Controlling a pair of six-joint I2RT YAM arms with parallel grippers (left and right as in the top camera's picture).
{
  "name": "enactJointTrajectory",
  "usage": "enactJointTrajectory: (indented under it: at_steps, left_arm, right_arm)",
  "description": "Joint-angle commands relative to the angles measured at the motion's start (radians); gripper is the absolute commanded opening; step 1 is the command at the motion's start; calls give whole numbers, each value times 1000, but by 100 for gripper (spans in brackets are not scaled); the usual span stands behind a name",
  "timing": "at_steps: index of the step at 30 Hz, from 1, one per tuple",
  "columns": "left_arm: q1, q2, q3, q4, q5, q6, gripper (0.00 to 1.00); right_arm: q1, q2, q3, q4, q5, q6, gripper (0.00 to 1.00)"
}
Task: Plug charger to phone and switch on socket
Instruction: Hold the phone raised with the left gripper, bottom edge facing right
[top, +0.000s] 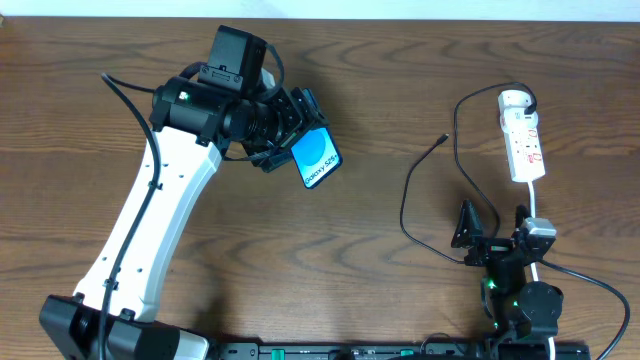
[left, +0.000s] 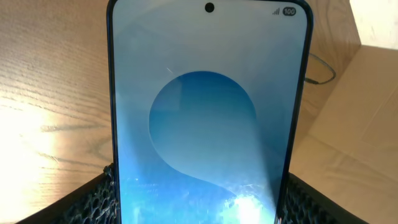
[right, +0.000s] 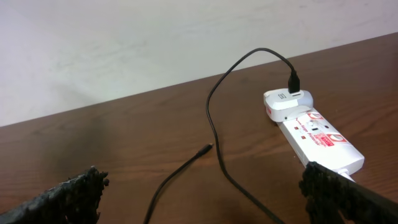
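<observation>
Upper left of centre, the left end effector (top: 296, 138) clamps the lit phone (top: 318, 158); the right end effector (top: 497, 232), lower right, gapes wide, empty.

Soft, even light keeps the overhead view sharp, with a faint shadow on the desk (top: 400, 90) beside the white arm (top: 150, 220). In the left wrist view a bright patch washes out the desk at left and glare blooms low on the hazy, scratched phone (left: 208, 124) screen. The right wrist view is dimmer, and the right end effector (right: 202, 177) fingers (right: 68, 196) are blurred
</observation>
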Motion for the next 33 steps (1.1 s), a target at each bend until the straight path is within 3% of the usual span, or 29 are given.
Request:
enactJointTrajectory:
  at_steps: [1, 18, 27, 33]
  left_arm:
    - [2, -18, 28, 0, 36, -37, 66]
    - [2, -18, 28, 1, 137, -52, 66]
    - [2, -18, 28, 39, 137, -167, 66]
    - [2, -18, 28, 60, 136, -182, 66]
  right_arm:
    - [8, -6, -2, -4, 8, -12, 99]
    - [8, -6, -3, -4, 8, -12, 99]
    - [8, -6, -2, -4, 8, -12, 99]
    - [8, -6, -3, -4, 8, -12, 99]
